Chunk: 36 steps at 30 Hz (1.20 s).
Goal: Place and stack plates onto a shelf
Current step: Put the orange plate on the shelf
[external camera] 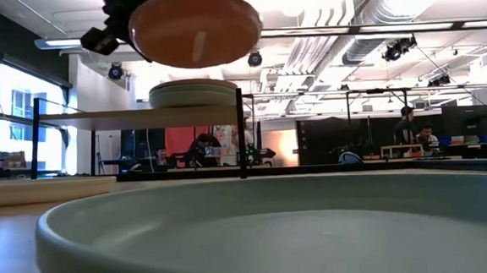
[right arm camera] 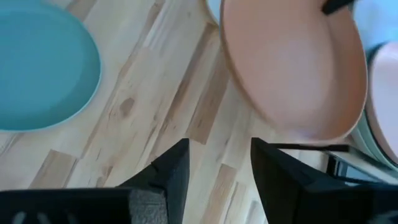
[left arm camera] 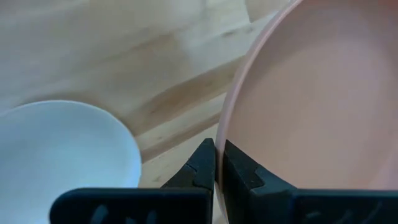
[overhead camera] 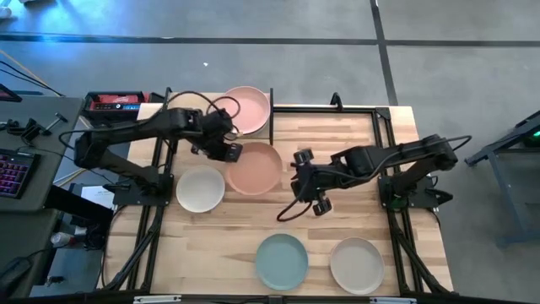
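Note:
A salmon plate [overhead camera: 255,168] hangs in the air in front of the shelf [external camera: 141,117], with my left gripper [overhead camera: 229,153] shut on its left rim. In the low view the salmon plate [external camera: 194,28] is higher than the shelf board. The shelf carries a stack of plates [external camera: 194,93] with a pink plate [overhead camera: 247,110] on top. My right gripper [right arm camera: 217,168] stands open just right of the salmon plate, touching nothing. On the tabletop lie a white plate [overhead camera: 200,187], a teal plate [overhead camera: 282,260] and a beige plate [overhead camera: 356,264]. My left gripper pinches the salmon plate's rim [left arm camera: 221,130] on its left side, one finger on the plate's inner face and one on its outer face. The fingers come from the table's left, slanting down. The plate is lifted clear of the table, nearly level, its hollow side up.
Black frame rails [overhead camera: 384,127] run along the table's edges and both arm bases. Bare wood lies between the white plate and the teal plate. A keyboard [overhead camera: 13,173] and a red box [overhead camera: 114,103] sit off the table's left side.

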### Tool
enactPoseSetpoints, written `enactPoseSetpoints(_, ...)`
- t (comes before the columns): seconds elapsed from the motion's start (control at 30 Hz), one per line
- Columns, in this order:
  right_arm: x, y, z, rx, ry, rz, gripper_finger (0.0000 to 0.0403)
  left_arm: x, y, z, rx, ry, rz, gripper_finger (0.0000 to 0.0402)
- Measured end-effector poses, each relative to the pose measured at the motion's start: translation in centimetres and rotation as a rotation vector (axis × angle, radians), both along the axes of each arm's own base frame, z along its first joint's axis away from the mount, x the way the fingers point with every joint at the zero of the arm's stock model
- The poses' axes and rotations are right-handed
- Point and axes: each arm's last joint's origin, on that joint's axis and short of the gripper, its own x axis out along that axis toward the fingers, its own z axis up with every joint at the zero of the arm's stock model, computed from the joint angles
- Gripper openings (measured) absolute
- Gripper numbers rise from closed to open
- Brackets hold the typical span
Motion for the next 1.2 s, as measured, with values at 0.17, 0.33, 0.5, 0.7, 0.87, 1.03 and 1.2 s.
enactPoseSetpoints(0.17, -0.4, -0.4, 0.4, 0.005, -0.02, -0.059, 0.0147, -2.2, 1.0, 1.2, 0.04, -0.009, 0.058, 0.0001)
enactPoseSetpoints(0.33, -0.2, -1.1, 0.2, 0.017, -0.01, -0.113, 0.0147, -4.6, 2.1, 2.3, 0.081, -0.018, 0.129, 0.0001)
enactPoseSetpoints(0.5, 0.0, -2.7, 0.2, 0.016, -0.008, -0.19, 0.0147, -6.7, 3.3, 3.0, 0.122, -0.018, 0.197, 0.0001)
enactPoseSetpoints(0.7, 0.2, -5.2, 0.1, -0.005, 0.014, -0.227, 0.0147, -8.8, 4.7, 3.5, 0.166, -0.012, 0.287, 0.0001)
enactPoseSetpoints(0.87, 0.2, -7.5, 0.0, -0.041, 0.048, -0.218, 0.0147, -10.4, 6.0, 3.6, 0.188, 0.019, 0.4, 0.0001)
enactPoseSetpoints(1.03, 0.1, -10.1, 0.0, -0.054, 0.066, -0.239, 0.0147, -11.8, 7.0, 3.4, 0.197, 0.079, 0.504, 0.0001)
enactPoseSetpoints(1.2, -0.2, -12.5, 0.0, -0.031, 0.076, -0.262, 0.0147, -13.1, 7.9, 3.3, 0.186, 0.11, 0.567, 0.0001)
